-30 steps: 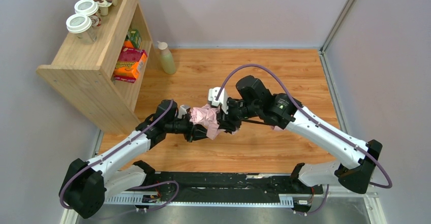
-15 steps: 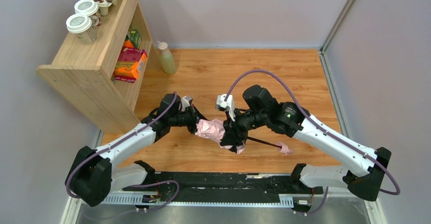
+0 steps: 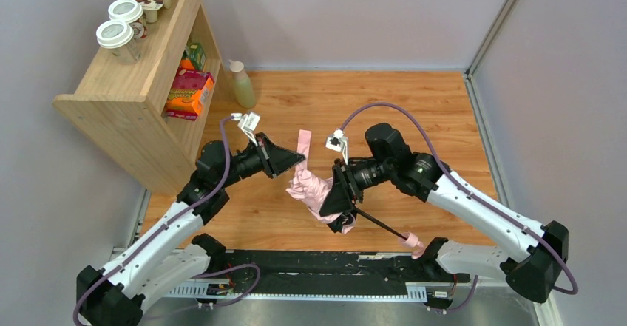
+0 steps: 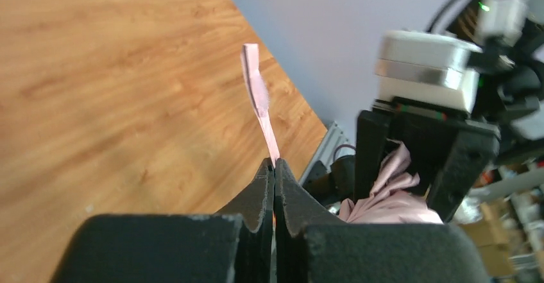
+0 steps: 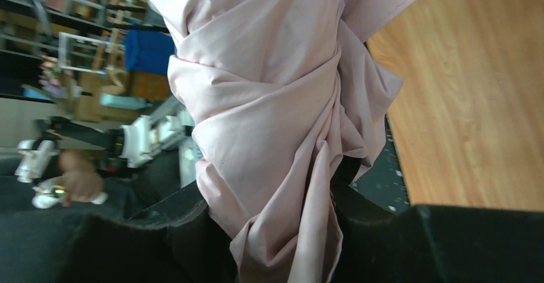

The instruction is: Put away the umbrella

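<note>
Umbrella (image 3: 310, 191) bunched — right gripper (image 3: 334, 202) clenched on canopy (image 5: 269, 103), left gripper (image 3: 294, 165) pinching strap (image 4: 260, 97) at 11 o'clock. Keep strap taut as you wrap — don't tug canopy loose.

My left gripper (image 4: 274, 171) and right gripper (image 5: 276, 225) are matte black. My left arm (image 3: 170, 226) and right arm (image 3: 480, 204) are white with black joints. The umbrella (image 3: 314, 193) is plain pale pink, with a matching pink strap (image 4: 260, 97), a black shaft (image 3: 381, 224) and a pink handle (image 3: 416, 245). The tabletop (image 3: 414, 104) is orange-brown woodgrain. Near its far-left corner the bottle (image 3: 242, 86) is pale green and white-capped.
</note>
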Motion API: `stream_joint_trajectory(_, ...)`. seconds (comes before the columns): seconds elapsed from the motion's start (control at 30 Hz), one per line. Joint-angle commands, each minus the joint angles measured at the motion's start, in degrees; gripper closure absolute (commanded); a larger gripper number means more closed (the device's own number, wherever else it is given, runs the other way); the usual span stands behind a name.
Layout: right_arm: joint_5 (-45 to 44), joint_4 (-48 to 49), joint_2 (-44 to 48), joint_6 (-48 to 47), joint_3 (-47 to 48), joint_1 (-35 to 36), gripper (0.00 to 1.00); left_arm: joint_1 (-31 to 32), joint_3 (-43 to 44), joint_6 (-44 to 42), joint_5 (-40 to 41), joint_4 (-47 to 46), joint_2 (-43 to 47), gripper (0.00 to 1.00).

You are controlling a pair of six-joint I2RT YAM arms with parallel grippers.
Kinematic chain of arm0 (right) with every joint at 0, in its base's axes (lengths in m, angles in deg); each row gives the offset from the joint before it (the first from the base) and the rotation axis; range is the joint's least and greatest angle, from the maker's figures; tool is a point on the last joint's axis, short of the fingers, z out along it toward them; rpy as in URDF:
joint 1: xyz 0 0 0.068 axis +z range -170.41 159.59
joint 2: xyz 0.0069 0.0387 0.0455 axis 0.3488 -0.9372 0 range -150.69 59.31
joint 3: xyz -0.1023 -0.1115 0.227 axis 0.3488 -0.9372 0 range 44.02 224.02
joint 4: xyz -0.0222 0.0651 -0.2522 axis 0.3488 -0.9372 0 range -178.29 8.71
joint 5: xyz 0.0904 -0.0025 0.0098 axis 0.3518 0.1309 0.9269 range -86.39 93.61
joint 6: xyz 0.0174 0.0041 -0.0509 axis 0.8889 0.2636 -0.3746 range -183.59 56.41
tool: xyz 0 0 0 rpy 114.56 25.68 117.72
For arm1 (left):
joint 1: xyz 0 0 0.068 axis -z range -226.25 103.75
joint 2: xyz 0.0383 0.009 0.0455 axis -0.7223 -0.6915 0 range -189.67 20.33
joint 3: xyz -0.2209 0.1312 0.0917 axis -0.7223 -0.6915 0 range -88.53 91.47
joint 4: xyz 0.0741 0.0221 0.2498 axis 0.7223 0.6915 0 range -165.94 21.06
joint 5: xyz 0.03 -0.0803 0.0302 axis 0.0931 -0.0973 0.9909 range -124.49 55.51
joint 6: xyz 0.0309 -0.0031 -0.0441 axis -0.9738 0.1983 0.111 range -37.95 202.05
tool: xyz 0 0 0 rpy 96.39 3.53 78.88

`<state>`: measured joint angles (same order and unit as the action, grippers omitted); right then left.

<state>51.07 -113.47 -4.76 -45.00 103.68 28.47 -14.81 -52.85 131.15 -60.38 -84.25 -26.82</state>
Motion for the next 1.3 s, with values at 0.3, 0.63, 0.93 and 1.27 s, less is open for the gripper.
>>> stream_joint_trajectory(0.3, 24.5, 4.2, -8.7, 9.7, 3.4, -2.3, 1.0, 1.0, 5.4, -21.5, -28.5, -15.0, -1.4, 1.0)
stream_joint_trajectory(0.63, 24.3, 26.4, -6.2, 27.1, -3.1, -6.5, 1.0, 3.0, 0.8, -30.8, -23.9, -9.4, 13.7, 1.0)
stream_joint_trajectory(0.93, 26.2, 34.4, -11.1, 33.7, -1.9, -2.5, 1.0, 6.3, 5.6, -35.6, -29.2, -3.9, 10.4, 1.0)
stream_joint_trajectory(1.27, 30.3, 78.6, -23.5, 68.7, -5.7, -3.4, 1.0, 16.7, 11.7, -51.1, -25.4, 19.7, 10.7, 1.0)
